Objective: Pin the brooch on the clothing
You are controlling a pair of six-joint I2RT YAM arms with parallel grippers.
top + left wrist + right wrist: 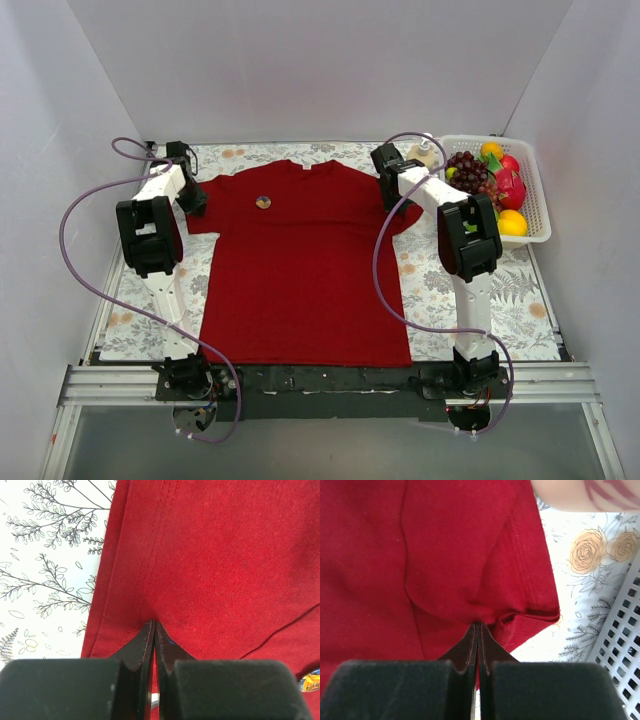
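Shirt (300,270) flat on the worktop (435,290), brooch (263,202) on its chest, upper left of centre in the top view.
Both grippers are closed and seem to pinch sleeve cloth: the left gripper (154,627) at the left-frame sleeve, the right gripper (479,626) where fabric puckers at its tips. The shirt is soft and limp and will likely bunch if pulled; hems offer the surest hold. The brooch looks tiny and stiff, best taken by its rim. A basket (540,180) of fruit (490,178) crowds the right arm, upper right.
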